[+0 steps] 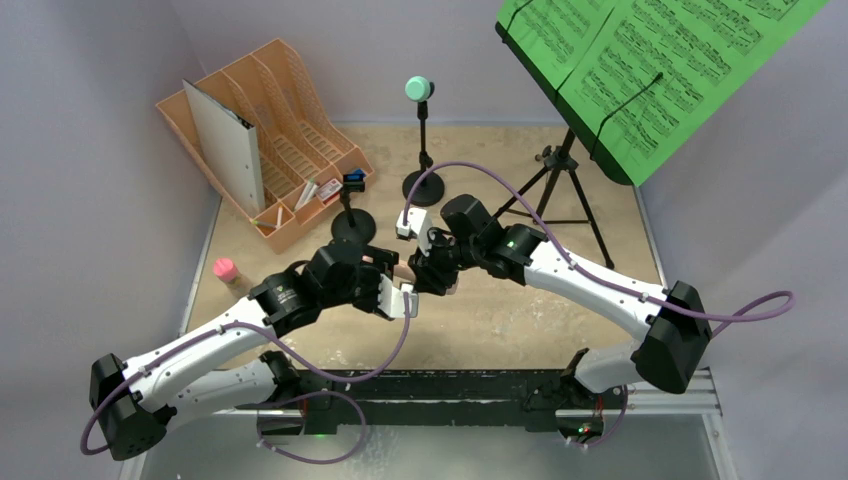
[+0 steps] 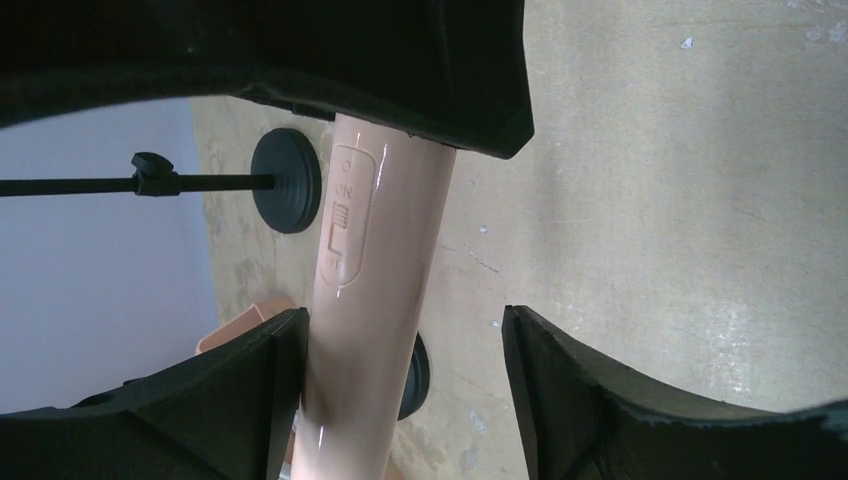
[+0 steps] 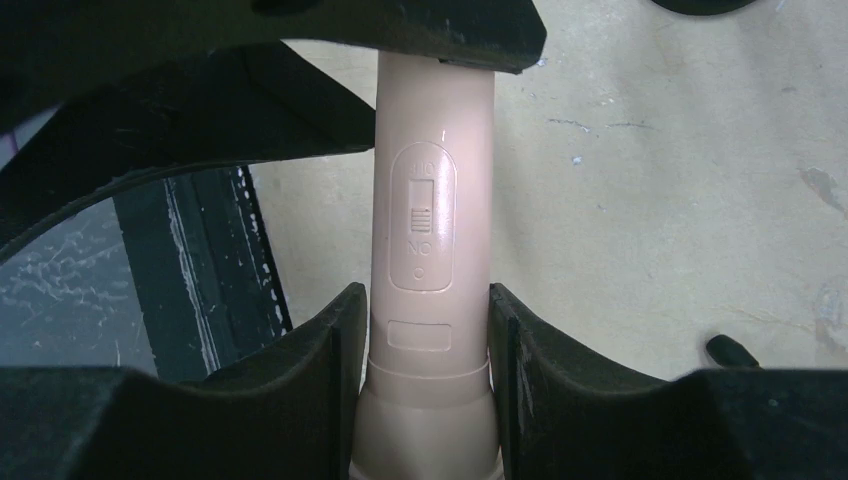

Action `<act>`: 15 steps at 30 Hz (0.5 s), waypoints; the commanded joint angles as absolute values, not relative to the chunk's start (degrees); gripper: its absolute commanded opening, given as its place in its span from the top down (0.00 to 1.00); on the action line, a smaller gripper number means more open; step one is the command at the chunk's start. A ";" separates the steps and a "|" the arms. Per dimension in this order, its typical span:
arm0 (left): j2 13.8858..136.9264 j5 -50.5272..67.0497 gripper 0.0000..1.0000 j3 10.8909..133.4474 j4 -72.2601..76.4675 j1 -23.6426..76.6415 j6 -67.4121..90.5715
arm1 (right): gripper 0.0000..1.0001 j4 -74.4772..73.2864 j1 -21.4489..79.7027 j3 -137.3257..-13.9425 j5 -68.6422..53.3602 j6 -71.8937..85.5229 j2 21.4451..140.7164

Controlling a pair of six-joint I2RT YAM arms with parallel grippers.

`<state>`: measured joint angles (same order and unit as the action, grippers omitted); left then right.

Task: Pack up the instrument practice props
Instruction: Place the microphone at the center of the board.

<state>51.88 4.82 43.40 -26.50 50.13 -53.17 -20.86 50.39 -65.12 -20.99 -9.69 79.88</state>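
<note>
A pale pink toy microphone handle (image 3: 428, 220) with an on/off switch is gripped by my right gripper (image 3: 425, 310), whose jaws press both sides of it. The same handle (image 2: 375, 270) runs through my left gripper (image 2: 405, 340), touching one finger, with a wide gap to the other finger (image 2: 560, 380). Both grippers meet at the table's middle, the left gripper (image 1: 400, 297) and the right gripper (image 1: 425, 272). A teal microphone (image 1: 419, 90) sits on a round-based clip pole (image 1: 423, 187). A second short pole (image 1: 352, 226) carries a black clip. The black tripod (image 1: 560, 185) holds green sheet music (image 1: 650, 60).
An orange slotted file rack (image 1: 300, 110) with a grey binder (image 1: 225, 130) stands at the back left. A small pink-topped object (image 1: 226, 268) stands near the left table edge. Purple cables loop over both arms.
</note>
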 commanded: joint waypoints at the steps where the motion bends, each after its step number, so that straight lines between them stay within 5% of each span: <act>1: 52.12 3.20 0.30 43.84 -24.32 51.43 -55.09 | 1.00 -18.79 50.27 -66.71 -24.48 -11.08 79.45; 15: 53.00 4.44 0.83 42.39 -23.27 53.45 -54.54 | 1.00 -17.89 50.26 -67.01 -26.69 -11.91 80.76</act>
